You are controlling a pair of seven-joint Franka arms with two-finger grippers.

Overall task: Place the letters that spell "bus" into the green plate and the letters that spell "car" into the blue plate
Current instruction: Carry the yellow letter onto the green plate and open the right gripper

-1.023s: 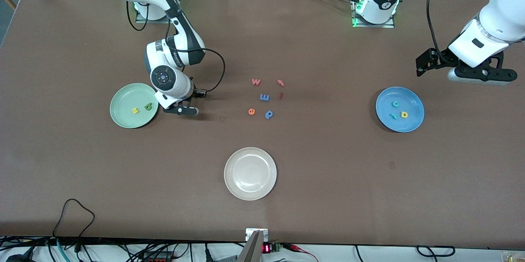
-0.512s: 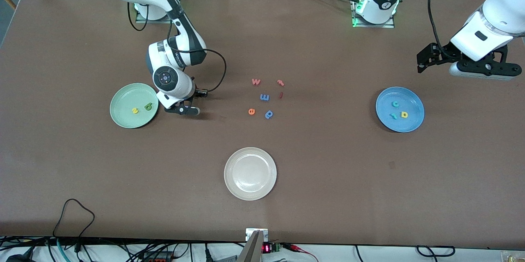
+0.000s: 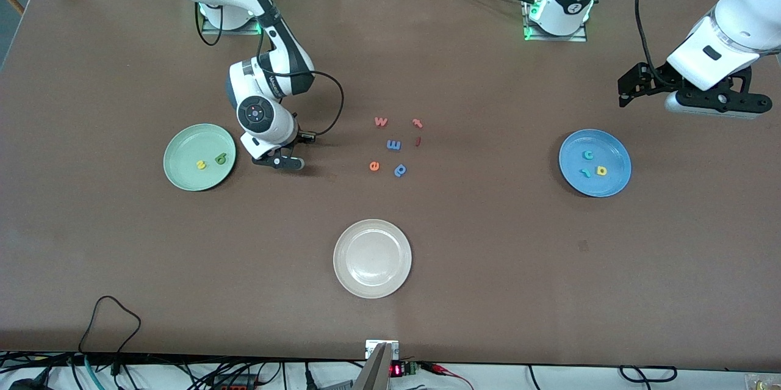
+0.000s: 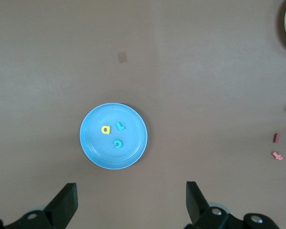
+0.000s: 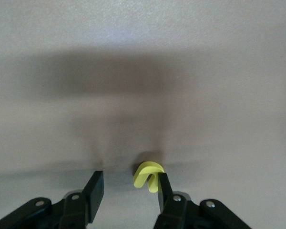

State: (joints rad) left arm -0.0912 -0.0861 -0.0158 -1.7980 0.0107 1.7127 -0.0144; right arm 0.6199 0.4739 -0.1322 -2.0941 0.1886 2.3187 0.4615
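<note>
Brown bench (image 3: 488, 243): right gripper (image 5: 128, 190) part open, small yellow foam u (image 5: 148, 175) against one finger, unclamped; left gripper (image 4: 131, 202) spread wide, empty, above round blue plate (image 4: 133, 151).

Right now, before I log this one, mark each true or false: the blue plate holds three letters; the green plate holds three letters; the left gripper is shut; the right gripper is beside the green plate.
1. The blue plate holds three letters. True: teal c, teal r, yellow a.
2. The green plate holds three letters. False: only the green b and yellow s; the yellow u sits against one finger of the right gripper.
3. The left gripper is shut. False: it is open.
4. The right gripper is beside the green plate. True.
</note>
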